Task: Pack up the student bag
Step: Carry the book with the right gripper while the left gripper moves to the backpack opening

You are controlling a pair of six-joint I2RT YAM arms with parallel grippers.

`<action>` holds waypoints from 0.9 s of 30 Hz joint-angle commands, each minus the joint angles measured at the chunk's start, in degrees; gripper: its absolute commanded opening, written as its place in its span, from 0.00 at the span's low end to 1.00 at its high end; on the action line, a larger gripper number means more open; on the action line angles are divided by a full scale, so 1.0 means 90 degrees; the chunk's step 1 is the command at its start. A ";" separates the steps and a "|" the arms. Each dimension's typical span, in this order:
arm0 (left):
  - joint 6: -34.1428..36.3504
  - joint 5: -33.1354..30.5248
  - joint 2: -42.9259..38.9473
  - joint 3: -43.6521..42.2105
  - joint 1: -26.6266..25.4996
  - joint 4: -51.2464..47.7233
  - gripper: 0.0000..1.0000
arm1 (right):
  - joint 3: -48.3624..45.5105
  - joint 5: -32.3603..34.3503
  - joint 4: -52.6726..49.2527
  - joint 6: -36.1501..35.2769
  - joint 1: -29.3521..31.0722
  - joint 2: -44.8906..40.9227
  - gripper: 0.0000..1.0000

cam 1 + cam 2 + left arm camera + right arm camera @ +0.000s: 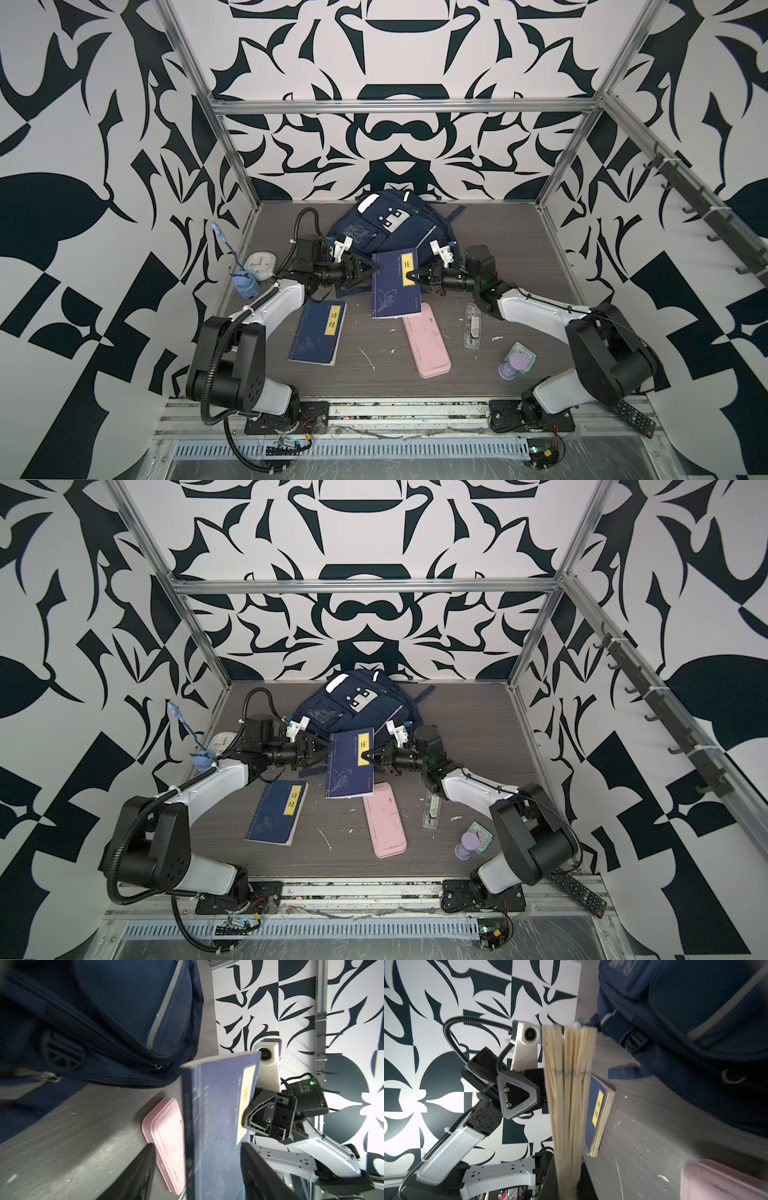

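On grey tabletop (498,257), navy student bag (374,228) slumps, seemingly closed.

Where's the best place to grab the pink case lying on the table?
Across its narrow width, about mid-length, coming straight down from above. The pink case lies flat on the table, long and slim, with both long sides free, so only the short way likely fits between jaws. Its far end sits close to the book held up, so stay toward the near half.
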 commanded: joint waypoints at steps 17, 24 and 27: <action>0.2179 -0.4810 0.2243 0.3945 -0.2370 -0.3621 0.71 | 0.0145 0.0745 -0.3377 -0.1468 -0.2522 -0.2562 0.00; 0.2871 -0.6097 0.3551 0.5324 -0.3051 -0.4382 0.60 | 0.0175 0.0855 -0.4389 -0.1742 -0.3069 -0.2730 0.00; 0.3125 -0.6514 0.3978 0.5723 -0.3237 -0.4518 0.56 | 0.0132 0.0654 -0.4476 -0.1748 -0.3248 -0.2703 0.00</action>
